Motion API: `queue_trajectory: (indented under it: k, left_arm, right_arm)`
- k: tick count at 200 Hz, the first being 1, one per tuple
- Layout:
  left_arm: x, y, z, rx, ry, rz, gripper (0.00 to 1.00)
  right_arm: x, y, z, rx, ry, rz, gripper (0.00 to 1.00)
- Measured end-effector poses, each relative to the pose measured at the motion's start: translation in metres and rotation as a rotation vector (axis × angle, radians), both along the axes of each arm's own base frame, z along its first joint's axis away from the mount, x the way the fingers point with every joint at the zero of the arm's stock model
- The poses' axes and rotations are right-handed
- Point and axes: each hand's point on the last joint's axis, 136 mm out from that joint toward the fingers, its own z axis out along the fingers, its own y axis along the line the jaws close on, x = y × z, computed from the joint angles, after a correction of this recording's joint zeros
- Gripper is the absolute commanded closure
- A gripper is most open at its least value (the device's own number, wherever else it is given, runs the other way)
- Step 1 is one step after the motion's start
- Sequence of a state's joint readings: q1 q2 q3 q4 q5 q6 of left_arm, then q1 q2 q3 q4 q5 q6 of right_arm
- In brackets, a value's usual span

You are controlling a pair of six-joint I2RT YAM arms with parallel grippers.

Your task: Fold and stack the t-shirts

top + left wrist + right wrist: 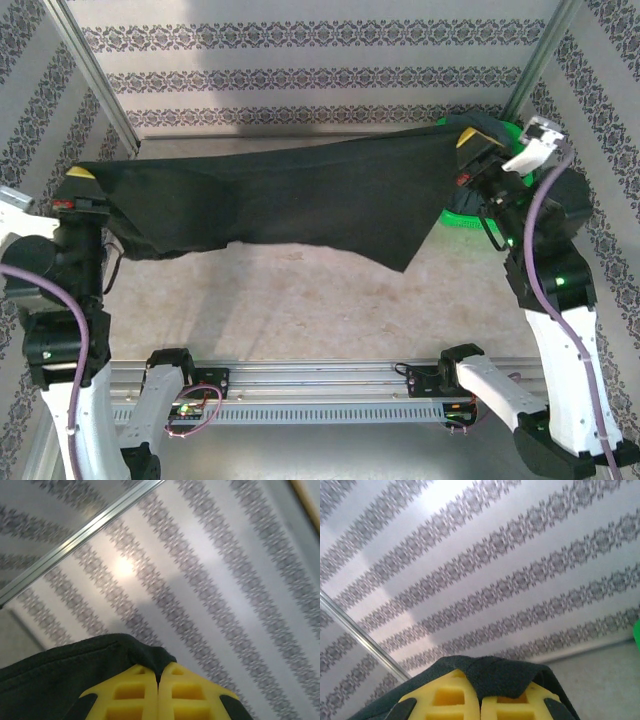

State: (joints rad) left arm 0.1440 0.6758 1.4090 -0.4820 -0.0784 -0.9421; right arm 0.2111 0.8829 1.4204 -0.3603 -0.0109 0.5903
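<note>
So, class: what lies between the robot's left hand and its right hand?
The black t-shirt hangs stretched from the left hand to the right hand, both shut on its edge; the top view shows it.

What surrounds your workspace
You have a green basket (458, 216) at the far right of the table (300, 300), patterned wallpaper (320, 70) behind, a slanted metal post (95, 75) at left

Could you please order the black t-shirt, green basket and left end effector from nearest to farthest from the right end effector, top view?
1. black t-shirt, gripped in the right end effector.
2. green basket, just beside it.
3. left end effector, far left.
</note>
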Motion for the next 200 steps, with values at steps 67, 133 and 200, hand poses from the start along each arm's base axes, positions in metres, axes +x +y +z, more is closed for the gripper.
queue_trajectory:
  k: [67,133,200]
  left_arm:
    - [0.118,0.015,0.002,0.001,0.08,-0.013,0.81]
    - [0.34,0.03,-0.278,-0.166,0.718,-0.172,0.19]
    - [0.221,-0.009,-0.313,-0.2,0.789,-0.251,0.44]
  right_arm:
    - [0.109,-0.005,0.01,-0.022,0.034,-0.088,0.88]
    - [0.299,-0.014,-0.238,-0.051,0.686,-0.097,0.33]
    - [0.152,0.022,-0.319,-0.064,0.926,-0.006,0.41]
